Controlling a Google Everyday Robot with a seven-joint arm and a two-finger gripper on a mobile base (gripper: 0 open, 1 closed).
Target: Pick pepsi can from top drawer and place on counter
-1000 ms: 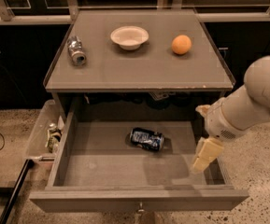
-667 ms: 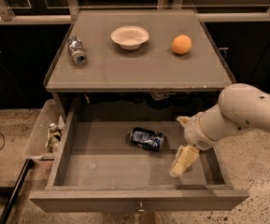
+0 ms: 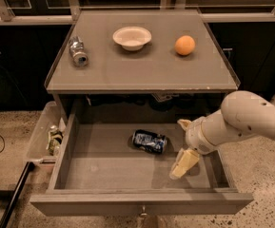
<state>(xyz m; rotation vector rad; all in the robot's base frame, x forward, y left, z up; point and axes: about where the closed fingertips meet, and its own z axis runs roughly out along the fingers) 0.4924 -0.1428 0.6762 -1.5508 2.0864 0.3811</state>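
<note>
arm enters from the 3 o'clock edge, white rounded forearm sloping down toward 8 o'clock into the open top drawer (image 3: 63, 151). wrist sits over the drawer's right side. claw (image 3: 178, 148) is inside the drawer, above its floor, with nothing in it. fingers spread apart: one short cream tip points up toward 11 o'clock, and the longer yellowish finger (image 3: 184, 161) hangs down toward 7 o'clock, its tip near the drawer floor. whether that tip touches the floor: cannot tell.

pepsi can (image 3: 149, 141) lies on its side on the drawer floor, roughly centre, slightly toward the back. dark blue body with pale markings, silvery ends, long axis running about 10 to 4 o'clock. it sits at 9 o'clock from the claw, near but apart, no contact.

drawer is pulled fully out, small metal knob (image 3: 141, 213) centred on the front panel.

bench (image 3: 146, 72) above carries a white bowl (image 3: 132, 37) at 12 o'clock, an orange (image 3: 185, 45) at 2 o'clock, and a silver can (image 3: 78, 51) on its side at 10 o'clock. a clear bin (image 3: 41, 139) stands at 9 o'clock of the drawer.
</note>
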